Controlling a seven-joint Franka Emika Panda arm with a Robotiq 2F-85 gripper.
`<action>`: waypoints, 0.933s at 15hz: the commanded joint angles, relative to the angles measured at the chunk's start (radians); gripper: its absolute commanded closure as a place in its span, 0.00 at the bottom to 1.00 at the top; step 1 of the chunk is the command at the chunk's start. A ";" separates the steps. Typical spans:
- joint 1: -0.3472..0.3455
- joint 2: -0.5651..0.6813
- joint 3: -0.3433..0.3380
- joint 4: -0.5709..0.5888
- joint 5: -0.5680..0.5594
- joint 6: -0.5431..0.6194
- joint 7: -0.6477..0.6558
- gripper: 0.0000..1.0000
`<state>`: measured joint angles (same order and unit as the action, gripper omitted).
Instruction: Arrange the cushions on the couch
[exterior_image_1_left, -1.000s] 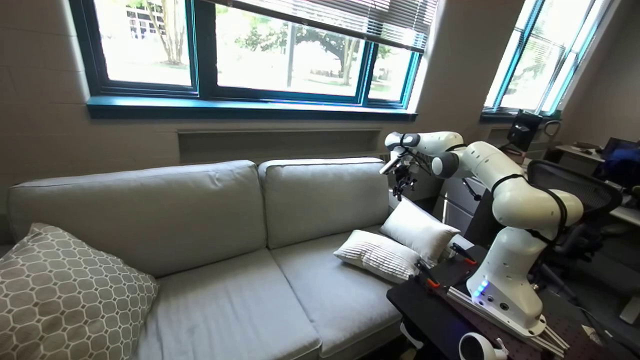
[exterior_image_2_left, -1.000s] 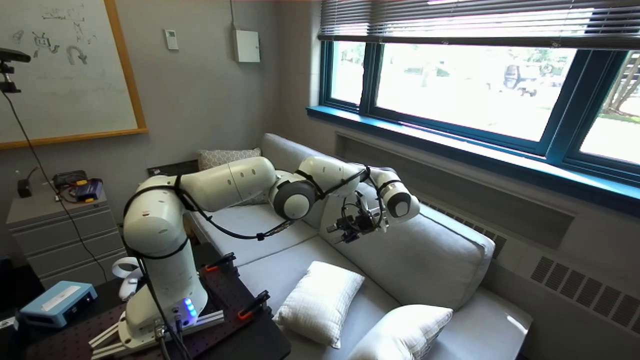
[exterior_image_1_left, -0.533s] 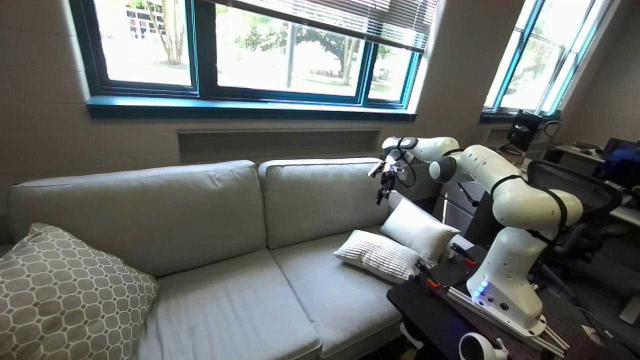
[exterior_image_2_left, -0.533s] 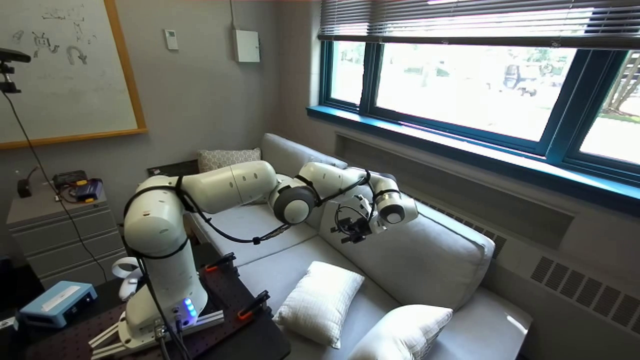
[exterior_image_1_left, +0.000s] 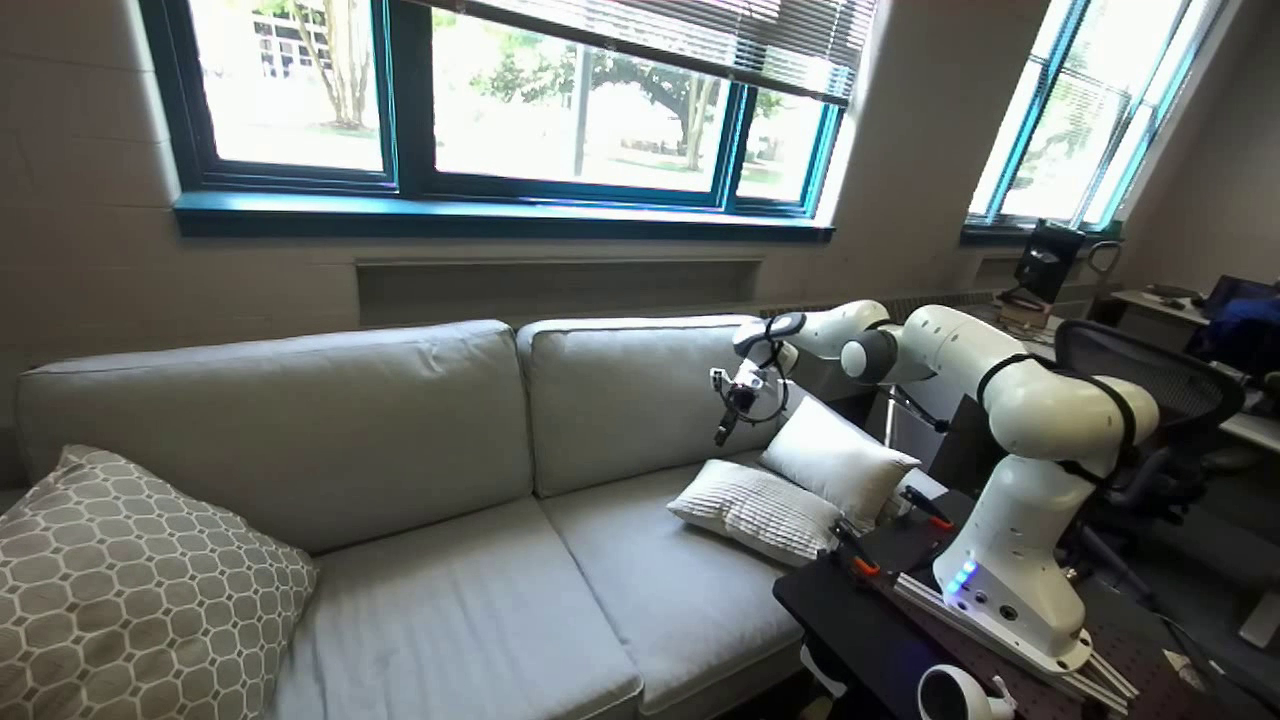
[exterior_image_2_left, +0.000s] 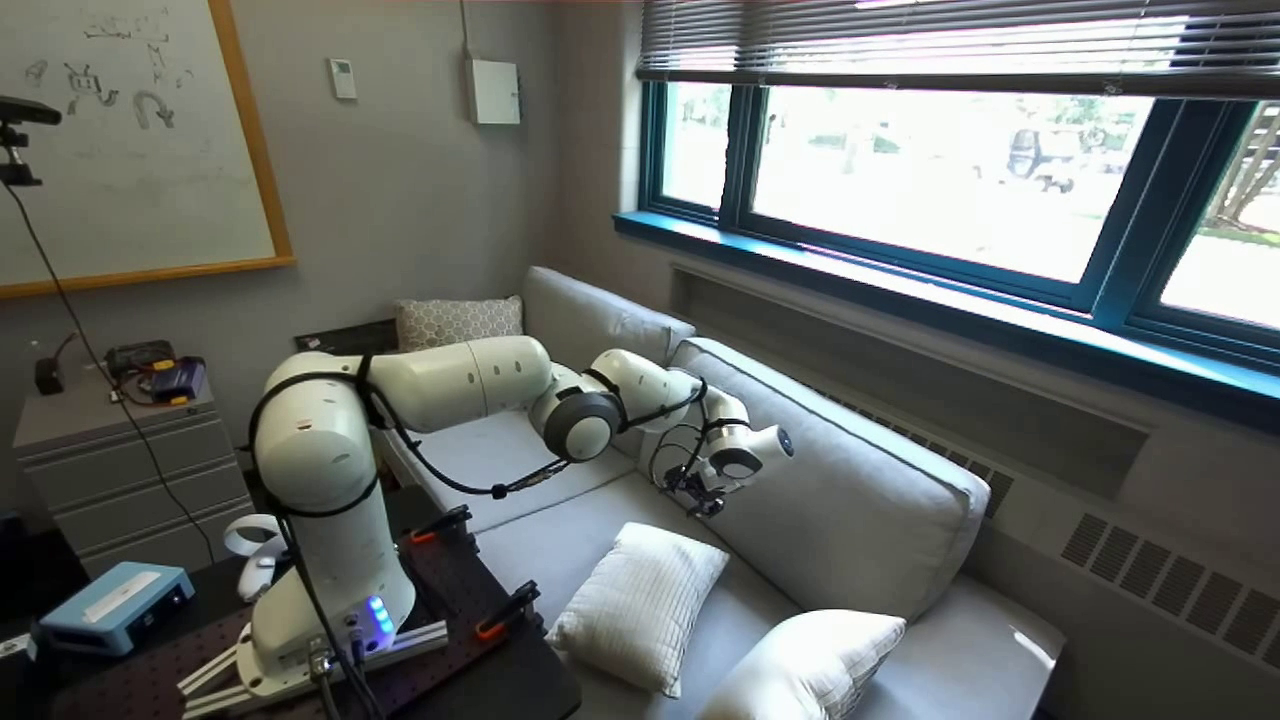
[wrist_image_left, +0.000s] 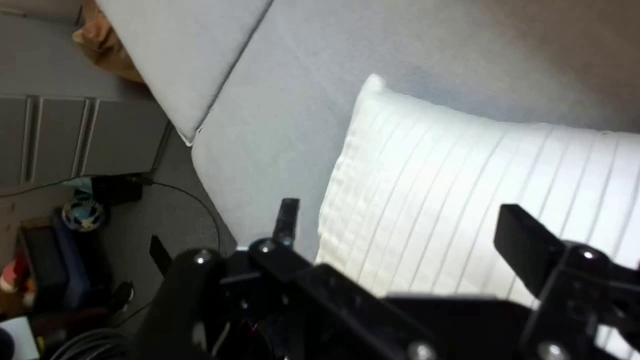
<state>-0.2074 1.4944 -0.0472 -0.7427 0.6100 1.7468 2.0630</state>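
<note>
Handling. The ribbed cushion (wrist_image_left: 450, 200) is puffy, with slight creasing at its edge; I judge it light, soft and not fragile. The ribs should give fair traction, but a shallow pinch would likely take only loose cover and slip. Recommended hold: the edge facing the adjoining seat section, or the corner toward the couch back (exterior_image_2_left: 840, 500), taken deep enough to catch filling. Expect the free end to sag when lifted. The tilted cushion (exterior_image_2_left: 805, 665) should behave alike.

Gripper. The gripper (wrist_image_left: 400, 215) stands with jaws wide apart and holds nothing. No contact with either cushion is evident.

Position. Both cushions are on the couch (exterior_image_1_left: 430, 590), at the same end. The ribbed cushion lies fairly flat; the tilted cushion sits beside it and appears to lean on the couch arm (exterior_image_2_left: 1000, 625). Whether the two touch cannot be told.

In both exterior views the gripper hangs above the seat, near the ribbed cushion and on its couch-back side. In the wrist view, one finger (wrist_image_left: 288, 220) shows against bare seat, the other against ribbed fabric, with the cushion's edge between. The tilted cushion is farther off.
</note>
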 joint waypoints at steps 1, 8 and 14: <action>-0.015 0.000 0.041 -0.014 -0.051 0.034 0.040 0.00; 0.032 -0.002 0.008 -0.042 -0.119 0.097 0.184 0.00; 0.085 0.001 0.002 -0.186 -0.220 0.216 0.359 0.00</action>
<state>-0.1332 1.4954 -0.0458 -0.8617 0.4229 1.9018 2.3583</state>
